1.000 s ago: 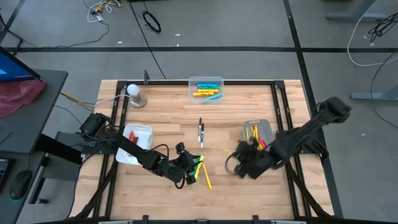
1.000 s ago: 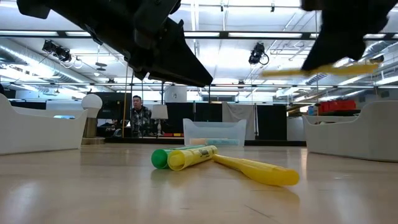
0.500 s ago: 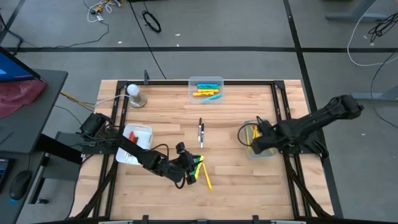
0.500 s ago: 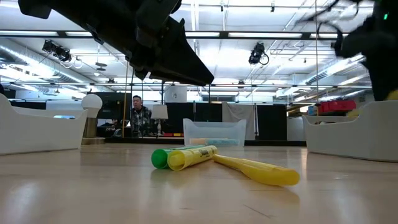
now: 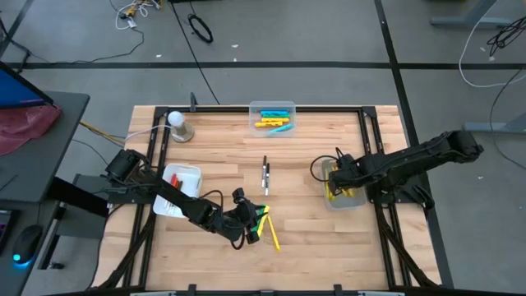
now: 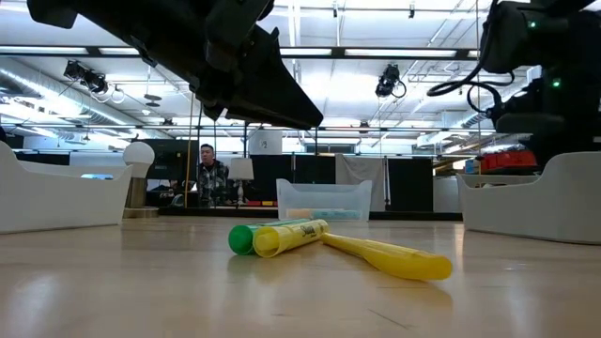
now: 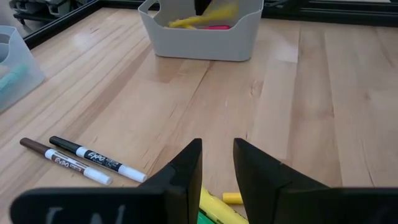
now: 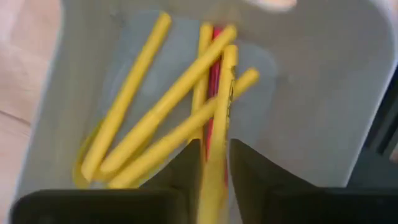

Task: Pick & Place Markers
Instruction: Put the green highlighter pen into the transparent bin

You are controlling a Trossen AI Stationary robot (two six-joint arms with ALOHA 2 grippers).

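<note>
Markers lie scattered in several places. High view: a loose cluster of green and yellow markers [image 5: 266, 224] sits on the wooden table [image 5: 222, 156] near its front edge, just beside the left gripper [image 5: 249, 228], which hangs low over them. Two thin white markers [image 5: 265, 174] lie side by side at mid-table, apart from both arms. A clear bin [image 5: 272, 117] at the far edge holds blue and yellow ones. A white tray [image 5: 182, 187] sits left of centre, partly under the left arm. The right gripper [image 5: 337, 178] reaches over a grey bin [image 5: 343, 200] on the right side, where slim yellow markers show.

Low view: a green-capped marker [image 6: 246, 238] and a chunky yellow one [image 6: 289, 236] lie touching, a slim yellow marker [image 6: 387, 255] angled just beside them. The left arm fills the upper left. A person [image 6: 210, 176] sits far behind the table.

Left wrist view: the left fingers [image 7: 186, 171] stand a little apart, nothing between them; a yellow marker [image 7: 216, 208] lies just below their tips. The two white markers with dark caps [image 7: 93, 159] lie close by on the left.

Right wrist view: the right gripper [image 8: 214, 163] points down into the grey bin; a slim yellow marker [image 8: 221, 124] stands between its fingers [image 8: 245, 165], over a pile of yellow markers and one red. Whether they clamp it I cannot tell.
</note>
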